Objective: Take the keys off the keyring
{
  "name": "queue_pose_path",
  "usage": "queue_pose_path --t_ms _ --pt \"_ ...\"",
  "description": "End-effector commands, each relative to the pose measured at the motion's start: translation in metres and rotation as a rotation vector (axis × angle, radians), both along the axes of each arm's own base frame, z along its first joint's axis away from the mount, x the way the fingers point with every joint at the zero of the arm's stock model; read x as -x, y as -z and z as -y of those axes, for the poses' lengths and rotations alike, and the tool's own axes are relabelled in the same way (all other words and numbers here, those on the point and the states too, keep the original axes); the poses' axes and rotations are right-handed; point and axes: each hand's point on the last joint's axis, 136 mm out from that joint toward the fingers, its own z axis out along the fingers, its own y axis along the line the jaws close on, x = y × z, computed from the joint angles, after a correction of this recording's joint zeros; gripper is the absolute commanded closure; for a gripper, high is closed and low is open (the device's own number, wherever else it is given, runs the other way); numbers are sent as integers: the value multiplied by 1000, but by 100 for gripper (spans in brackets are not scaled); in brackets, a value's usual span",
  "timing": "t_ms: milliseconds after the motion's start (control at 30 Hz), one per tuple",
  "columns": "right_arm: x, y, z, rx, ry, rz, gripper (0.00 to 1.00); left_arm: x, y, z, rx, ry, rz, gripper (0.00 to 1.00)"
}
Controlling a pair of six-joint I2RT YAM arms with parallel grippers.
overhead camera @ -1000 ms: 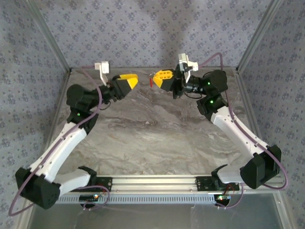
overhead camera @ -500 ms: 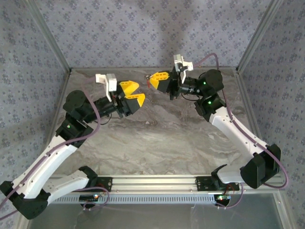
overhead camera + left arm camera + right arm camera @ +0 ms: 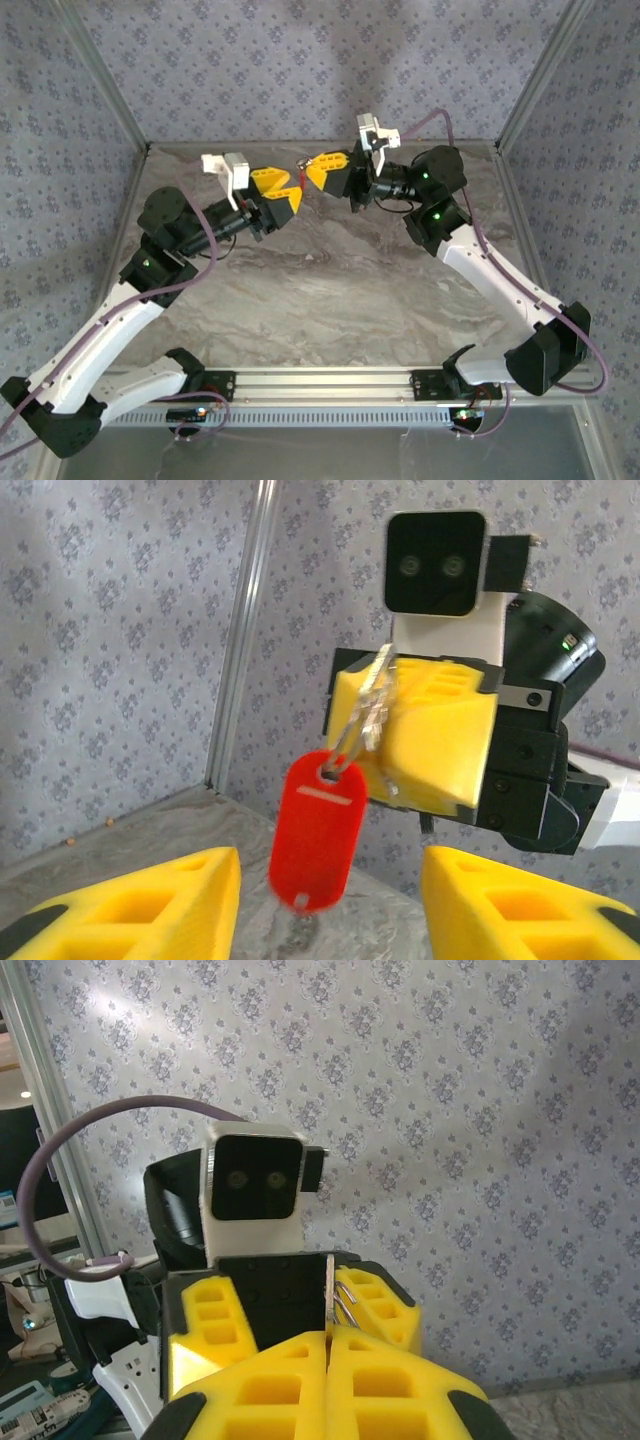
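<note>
Near edge of the grey marbled table [image 3: 330, 290]: a slotted aluminium rail [image 3: 320, 380] carries both arm bases. The arms angle inward and meet over the far edge, about mid-width, off the surface.

Left gripper [image 3: 292, 192]: its yellow block fingers [image 3: 130, 905] stand well apart and are clamped on nothing. In the left wrist view the tag's lower end hangs in the gap between them, touching neither.

Keyring [image 3: 318, 830]: a red oval plastic tag on a thin silvery wire ring with flat silvery metal keys [image 3: 368, 708].
- It is held in the air above the far-edge strip of the table, between the two grippers.
- The tag's long axis is near vertical with a slight tilt, holed end up, free end pointing down at the surface. Its lower edge is a little blurred.
- From the hole the keys slant up and to the right in the left wrist view, into the opposite fingertips.

Right gripper [image 3: 312, 172]: the yellow fingers are pressed together and pinch the metal end of the keyring. From its own wrist, a thin key edge [image 3: 329, 1285] and a wire loop stand up out of the seam. The tag dangles free below.

A black-and-white camera block [image 3: 437, 560] sits above the right fingers, facing the left gripper.

Farther: an aluminium frame post [image 3: 240, 630] rises at the far-left corner. A blue-grey floral-patterned wall [image 3: 300, 70] stands behind the far edge.
</note>
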Motion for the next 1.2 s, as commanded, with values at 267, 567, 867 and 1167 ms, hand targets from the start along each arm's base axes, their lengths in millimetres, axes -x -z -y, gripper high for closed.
queue_pose_path --t_ms 267,567,867,1167 --pt "8 -14 -3 -20 -10 -1 100 7 -20 -9 -56 -161 260 64" --pt "17 -16 -5 -22 -38 5 100 2 -25 -7 -67 -199 304 61" --pt "22 -14 -8 -17 -58 5 100 2 -31 -2 -77 -192 333 68" --pt "28 -14 -10 -15 -76 12 100 0 -34 -3 -81 -215 343 77"
